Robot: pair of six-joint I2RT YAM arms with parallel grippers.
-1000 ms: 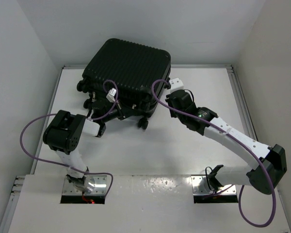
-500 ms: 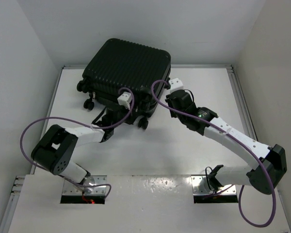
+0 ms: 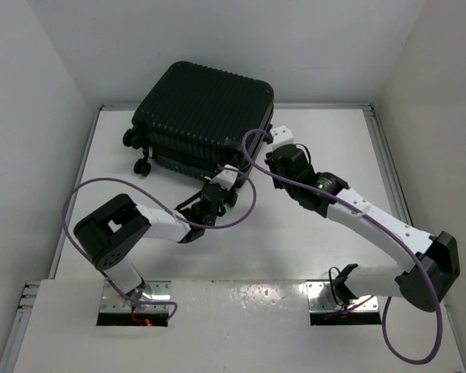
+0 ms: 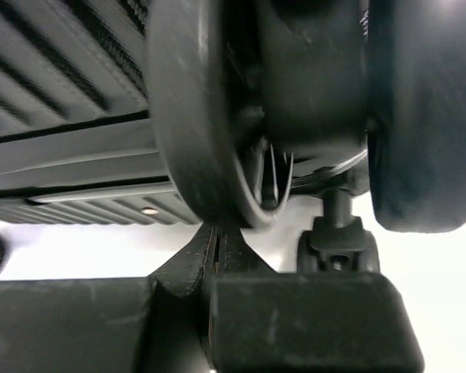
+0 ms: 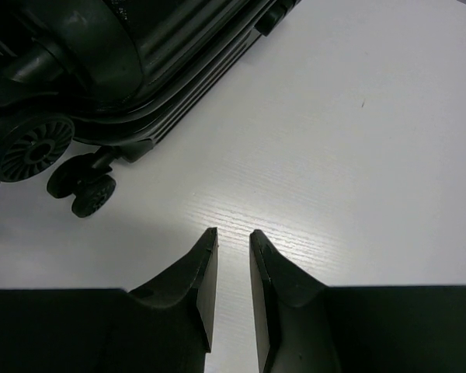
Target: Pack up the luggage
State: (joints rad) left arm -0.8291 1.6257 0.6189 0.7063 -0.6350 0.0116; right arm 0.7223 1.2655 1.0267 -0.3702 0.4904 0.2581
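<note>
- The left arm [image 3: 113, 233] rises from its base at the near left edge, folds at the elbow and sends its white forearm across the white table [image 3: 287, 249] toward the middle.
- A purple cable [image 3: 81, 198] loops from this arm out over the table.
- The left gripper [image 4: 214, 235] has its black fingers pressed together with nothing seen between them. The tips sit just beneath a black caster wheel [image 4: 186, 116] at the near corner of the case; I cannot tell whether they touch it.
- The luggage [image 3: 206, 109], a closed black suitcase with a ribbed hard shell, lies at the far left-centre of the table with its back edge by the rear wall. Two small wheels [image 3: 140, 165] stick out on its left side.
- The right wrist view shows a spoked wheel [image 5: 31, 148] sticking out from the suitcase corner, above the table.
- The right gripper [image 5: 231, 233] hangs over bare table just right of the suitcase, its fingers a narrow gap apart and holding nothing.
- The right arm [image 3: 373, 221] stretches from the near right base up to that spot, and a second purple cable [image 3: 248, 155] arcs over its wrist.
</note>
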